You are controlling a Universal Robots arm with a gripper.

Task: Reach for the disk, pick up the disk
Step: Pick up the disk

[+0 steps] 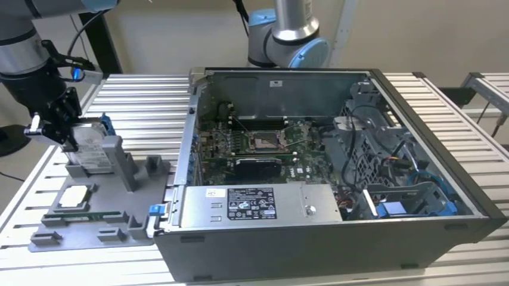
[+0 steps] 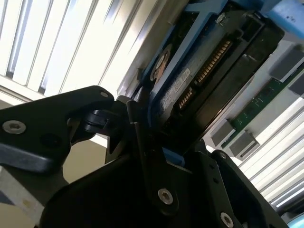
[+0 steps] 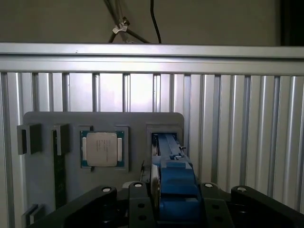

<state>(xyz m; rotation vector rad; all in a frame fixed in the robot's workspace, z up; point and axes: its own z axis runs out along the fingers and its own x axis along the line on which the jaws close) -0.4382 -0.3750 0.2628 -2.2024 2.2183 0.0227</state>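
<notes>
At the far edge of the grey tray (image 1: 104, 229), exterior view: disk (image 1: 94, 154) upright on its edge in a slot, by the corner of the slatted worktop (image 1: 143, 101) at the exterior view's left, well apart from the open computer case (image 1: 318, 250). Over its upper end, gripper (image 1: 68, 142) clamped on the disk, by the look of it. Square processor chip (image 1: 75, 195) flat in a pocket closer to the tray's near edge, untouched.

Second wrist view: gripper (image 2: 173, 152) closed across the disk (image 2: 204, 71), one black finger (image 2: 142, 142) laid against the blue frame, connector row and dark underside exposed beyond. Green memory strip (image 2: 256, 102) lying in the tray just beside.

First wrist view: disk (image 3: 173, 161) edge-on inside the gripper (image 3: 175, 187), no gap visible on either side, seated in its slot at the edge of the tray (image 3: 47, 118); processor chip (image 3: 101, 148) in the neighbouring pocket.

Handling, as a judgement: rigid, fairly heavy for its size, smooth metal faces probably slippery, circuit side and connector fragile. Best held across the two broad faces or the plastic frame near the upper end, clear of the connector.
</notes>
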